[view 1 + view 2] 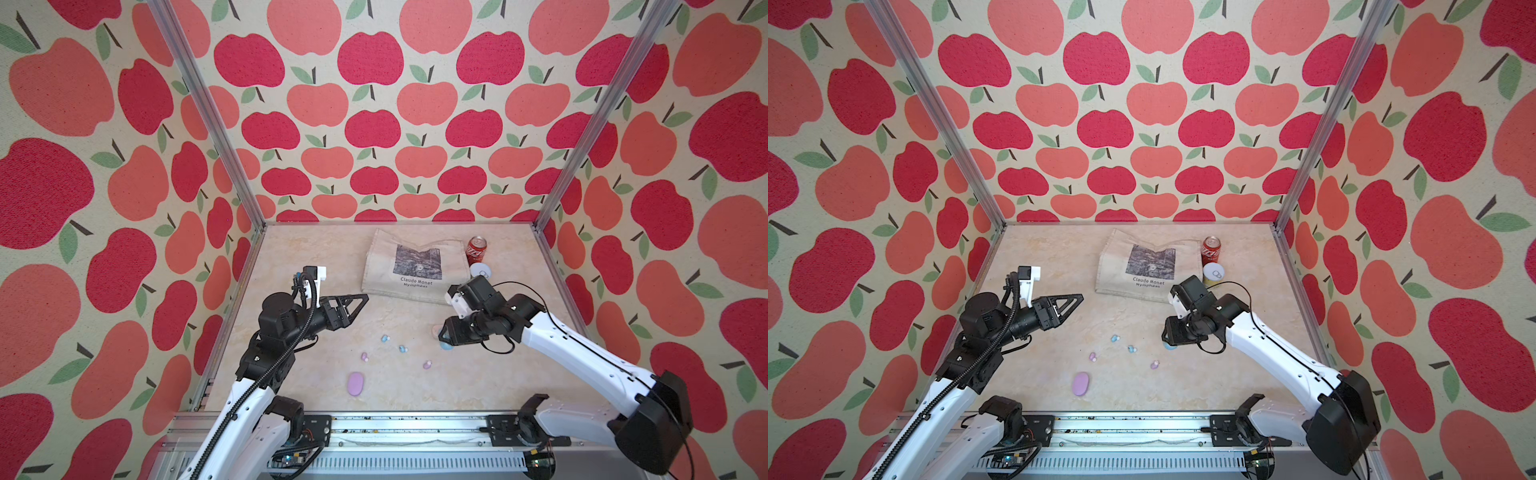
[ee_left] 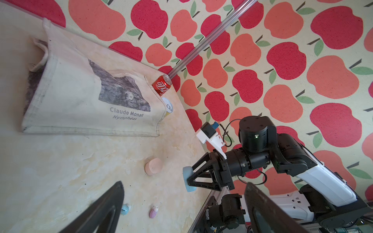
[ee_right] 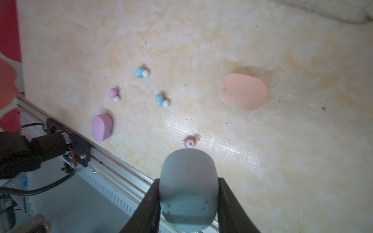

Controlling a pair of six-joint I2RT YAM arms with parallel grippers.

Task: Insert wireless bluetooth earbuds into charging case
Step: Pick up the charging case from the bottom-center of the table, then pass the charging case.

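Two light blue earbuds (image 1: 385,338) (image 1: 402,348) and two lilac earbuds (image 1: 364,356) (image 1: 427,365) lie loose mid-table. In the right wrist view the blue buds (image 3: 141,72) (image 3: 162,100) and lilac buds (image 3: 114,93) (image 3: 189,142) show well. My right gripper (image 1: 444,336) (image 3: 188,201) is shut on a light blue charging case (image 3: 188,187) (image 2: 188,179), closed, well above the table. A pink case (image 3: 242,91) (image 1: 435,330) lies just behind it, and a lilac case (image 1: 355,383) (image 1: 1080,383) lies near the front. My left gripper (image 1: 362,299) (image 2: 181,211) hovers open and empty to the left.
A folded canvas tote bag (image 1: 415,270) lies at the back. Beside it stand a red soda can (image 1: 477,248) and a white-topped can (image 1: 482,271). A metal rail (image 1: 395,424) runs along the table's front edge. Apple-patterned walls close in three sides.
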